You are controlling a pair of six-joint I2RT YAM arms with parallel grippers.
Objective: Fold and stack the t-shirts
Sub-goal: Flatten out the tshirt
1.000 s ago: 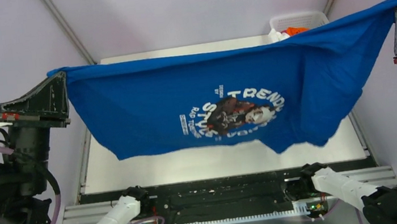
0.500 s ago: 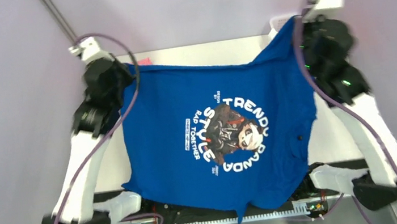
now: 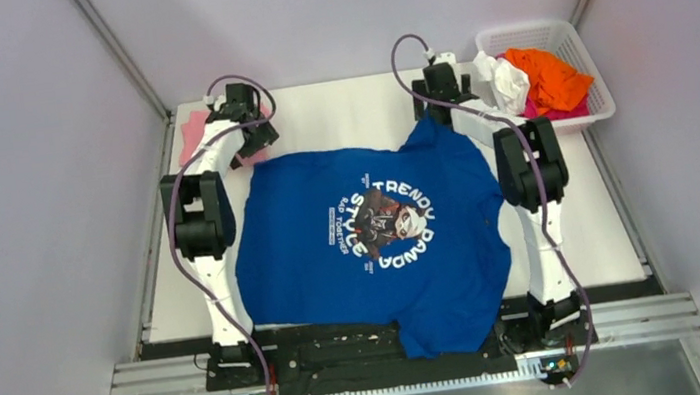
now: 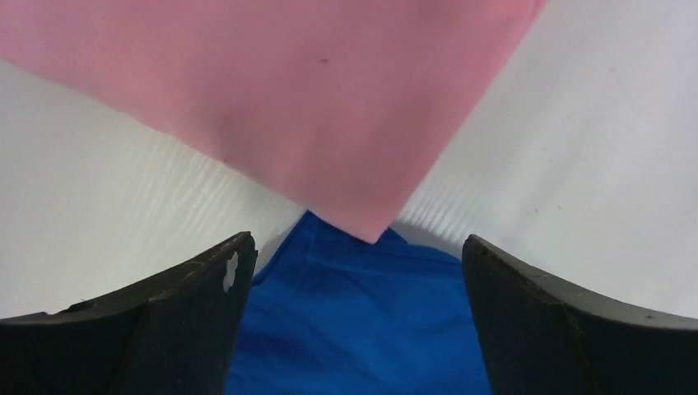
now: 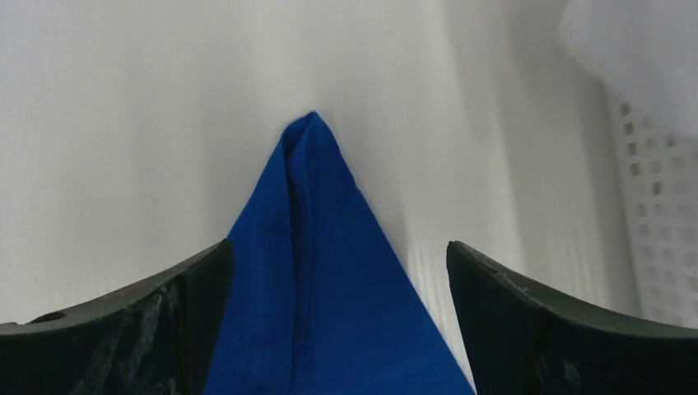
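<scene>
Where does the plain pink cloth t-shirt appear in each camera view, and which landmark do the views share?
Top external: plain pink cloth t-shirt at the far-left corner of the white table.
Left wrist: it fills the upper part of the picture.
Right wrist: not in it.
Shared landmark: the royal blue printed cloth t-shirt, visible in all three views.

top: high over the near edge, looking down on the whole worktop (image 3: 355, 106) | left wrist: close, far left, blue shirt (image 4: 354, 329) meets pink shirt (image 4: 272, 90) | right wrist: close, far right | shared: blue shirt
</scene>
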